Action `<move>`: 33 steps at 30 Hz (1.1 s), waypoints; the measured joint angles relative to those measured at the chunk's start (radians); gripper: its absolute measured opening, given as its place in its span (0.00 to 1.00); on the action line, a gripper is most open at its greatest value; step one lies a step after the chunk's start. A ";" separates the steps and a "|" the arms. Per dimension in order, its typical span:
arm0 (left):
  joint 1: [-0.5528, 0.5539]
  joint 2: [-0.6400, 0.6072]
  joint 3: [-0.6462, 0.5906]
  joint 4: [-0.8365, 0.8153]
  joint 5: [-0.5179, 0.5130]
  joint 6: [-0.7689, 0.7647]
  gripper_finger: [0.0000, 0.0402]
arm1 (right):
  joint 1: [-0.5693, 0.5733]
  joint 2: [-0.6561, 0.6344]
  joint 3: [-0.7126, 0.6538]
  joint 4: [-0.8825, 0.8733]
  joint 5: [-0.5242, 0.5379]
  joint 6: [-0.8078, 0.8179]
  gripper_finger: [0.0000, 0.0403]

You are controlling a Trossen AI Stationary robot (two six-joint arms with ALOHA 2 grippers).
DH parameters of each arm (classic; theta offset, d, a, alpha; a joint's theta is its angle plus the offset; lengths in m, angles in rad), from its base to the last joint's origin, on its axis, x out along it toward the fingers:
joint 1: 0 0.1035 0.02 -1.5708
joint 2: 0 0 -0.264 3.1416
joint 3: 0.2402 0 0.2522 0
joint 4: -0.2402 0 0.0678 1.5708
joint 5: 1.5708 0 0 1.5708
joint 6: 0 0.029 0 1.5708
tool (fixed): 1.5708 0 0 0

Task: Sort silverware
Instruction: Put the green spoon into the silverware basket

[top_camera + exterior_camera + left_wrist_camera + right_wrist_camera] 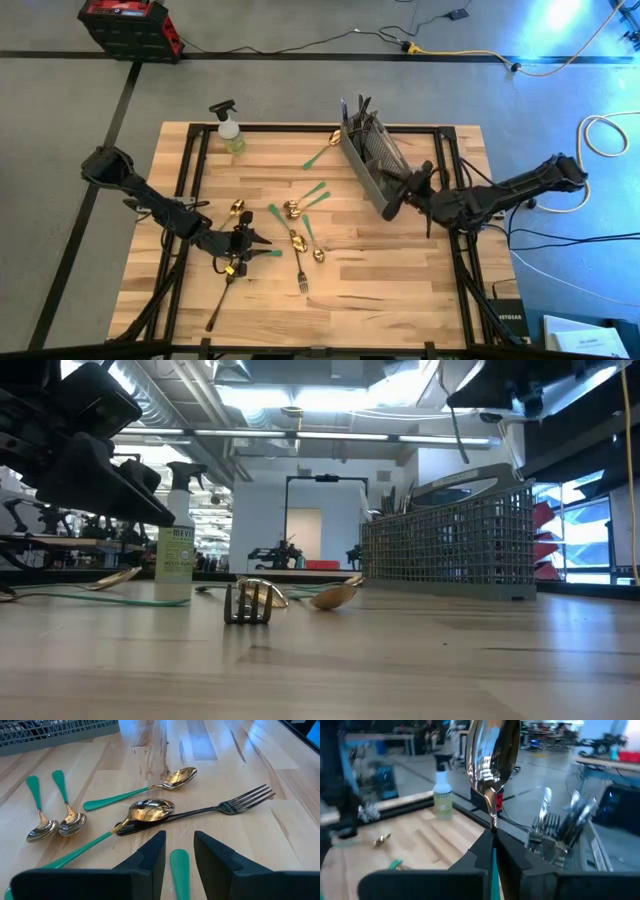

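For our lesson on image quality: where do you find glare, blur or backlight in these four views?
High view: blue glare at the top right corner. Low view: bright ceiling lights leave the left arm a silhouette. Left wrist view: sharp, with highlights on the gold spoon. Right wrist view: the bottle and room are blurred; the held spoon mirrors the lights.

Both arms matte black, segmented links with bulkier rounded joint housings at the shoulders, visible mid-left and mid-right of the overhead frame. Left gripper (252, 243) has a small yellow marking near the wrist. Right gripper (392, 190) all black. Fingers (150, 857) are flat-faced dark wedges on a black crossbar. Thin black cables run along the links.
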 joint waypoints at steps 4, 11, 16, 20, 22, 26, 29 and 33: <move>0.000 0.000 0.000 0.000 -0.001 0.000 0.21 | -0.033 0.000 -0.045 0.050 0.003 0.067 0.00; 0.000 0.000 0.000 0.000 -0.002 0.001 0.21 | -0.057 0.029 -0.090 0.094 -0.034 0.146 0.00; 0.000 0.000 0.000 0.000 -0.007 0.005 0.21 | -0.055 0.132 -0.090 0.135 -0.194 0.171 0.00; 0.000 0.000 0.000 0.000 -0.009 0.005 0.21 | -0.055 0.251 -0.090 0.255 -0.263 0.162 0.00; 0.000 0.000 0.000 -0.001 -0.009 0.005 0.21 | -0.055 0.304 -0.090 0.296 -0.269 0.156 0.00; 0.000 0.000 0.000 -0.001 -0.009 0.005 0.21 | -0.055 0.384 -0.090 0.328 -0.252 0.154 0.00; 0.000 0.000 0.000 -0.005 -0.009 0.004 0.21 | -0.055 0.392 -0.090 0.336 -0.184 0.152 0.00; 0.000 0.000 0.000 -0.008 -0.009 0.000 0.21 | -0.038 0.372 -0.090 0.397 -0.048 0.101 0.00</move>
